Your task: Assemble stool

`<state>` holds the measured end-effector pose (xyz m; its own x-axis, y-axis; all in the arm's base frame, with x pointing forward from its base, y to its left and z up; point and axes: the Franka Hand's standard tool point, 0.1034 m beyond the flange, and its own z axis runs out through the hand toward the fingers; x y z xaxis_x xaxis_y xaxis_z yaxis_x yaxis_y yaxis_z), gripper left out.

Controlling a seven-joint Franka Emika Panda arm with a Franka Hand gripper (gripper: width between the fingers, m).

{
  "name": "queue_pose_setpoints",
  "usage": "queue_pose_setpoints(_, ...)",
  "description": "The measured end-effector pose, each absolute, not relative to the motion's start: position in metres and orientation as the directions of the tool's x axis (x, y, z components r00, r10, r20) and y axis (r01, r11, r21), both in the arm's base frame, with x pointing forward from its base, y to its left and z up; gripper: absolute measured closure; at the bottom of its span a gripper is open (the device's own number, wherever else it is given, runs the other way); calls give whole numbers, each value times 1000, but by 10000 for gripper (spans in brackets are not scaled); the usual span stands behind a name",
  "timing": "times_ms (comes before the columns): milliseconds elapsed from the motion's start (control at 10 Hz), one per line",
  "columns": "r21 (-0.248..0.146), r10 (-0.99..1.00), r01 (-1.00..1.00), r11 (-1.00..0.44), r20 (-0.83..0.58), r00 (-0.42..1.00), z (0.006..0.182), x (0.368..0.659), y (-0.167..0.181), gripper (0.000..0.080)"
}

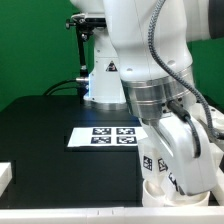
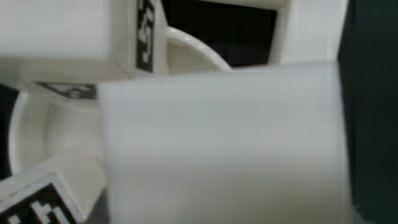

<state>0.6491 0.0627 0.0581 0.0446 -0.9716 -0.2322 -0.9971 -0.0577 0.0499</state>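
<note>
In the exterior view my gripper is low at the front right, over the round white seat. A white leg with black-and-white tags stands upright against the gripper above the seat. In the wrist view this leg fills most of the picture as a blurred white block, so I take the gripper to be shut on it; the fingers themselves are hidden. The seat's rim curves beside it. A second tagged leg stands beyond it.
The marker board lies on the black table in the middle. A white block sits at the exterior view's left edge, and a white strip runs along the front. The arm's base stands behind.
</note>
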Motion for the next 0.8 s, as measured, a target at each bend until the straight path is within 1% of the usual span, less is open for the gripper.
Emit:
queue_pose_setpoints(100, 62, -971, -995, 72, -225, -84, 58, 651, 64, 466)
queue_pose_setpoints(300, 40, -902, -921, 388, -191, -388, 58, 648, 73, 466)
queue_pose_setpoints(400, 31, -861, -878, 477, -183, -474, 58, 649, 83, 466)
queue_pose_setpoints(500, 24, -829, -845, 534, -180, -529, 58, 651, 89, 466)
queue_pose_setpoints(600, 11, -831, -847, 532, -188, -524, 58, 651, 95, 466)
queue_pose_setpoints(700, 18, -822, -840, 542, -198, -534, 59, 651, 96, 466)
queue_pose_setpoints(800, 11, -841, -859, 512, -198, -504, 58, 651, 96, 466)
